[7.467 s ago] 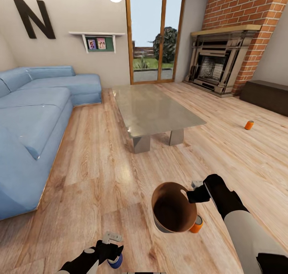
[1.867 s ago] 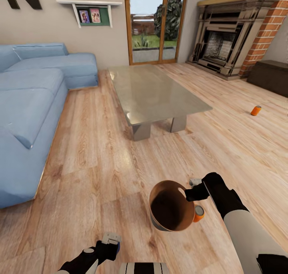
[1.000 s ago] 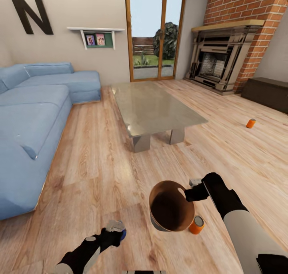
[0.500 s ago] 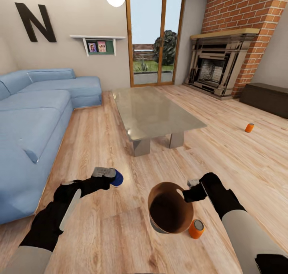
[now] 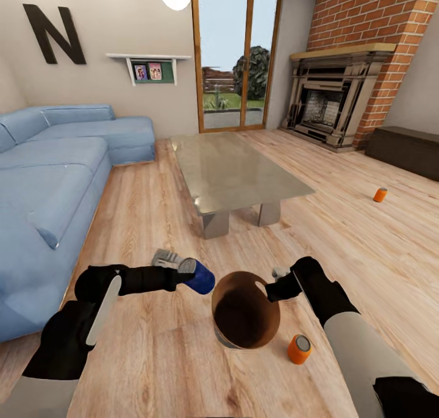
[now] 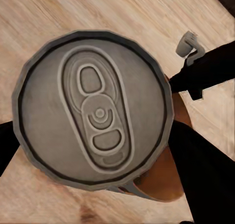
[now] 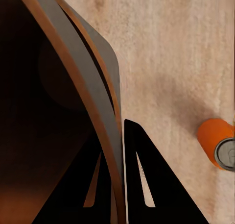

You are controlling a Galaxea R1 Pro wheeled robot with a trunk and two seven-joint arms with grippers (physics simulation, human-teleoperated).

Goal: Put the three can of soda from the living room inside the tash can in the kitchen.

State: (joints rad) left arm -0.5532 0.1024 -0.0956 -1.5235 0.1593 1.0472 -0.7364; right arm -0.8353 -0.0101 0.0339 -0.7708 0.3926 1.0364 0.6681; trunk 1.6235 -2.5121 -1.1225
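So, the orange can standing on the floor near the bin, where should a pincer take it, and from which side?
Grip the orange can across its round middle, coming down from above. It stands upright on the wood floor, grey end facing up toward the camera, so the curved sides are free. Approach from the side away from the bin, which stands close.

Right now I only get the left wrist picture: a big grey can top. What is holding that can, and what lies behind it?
Observer: The left gripper holds that blue-sided can, beside the brown bin's rim.
Operator: Does the bin stand on the floor?
Observer: No, it hangs tilted; the right gripper pinches its rim, one finger outside the wall.
Operator: Any other cans?
Observer: An orange can stands on the floor by the bin; another orange can stands far off, toward the fireplace.
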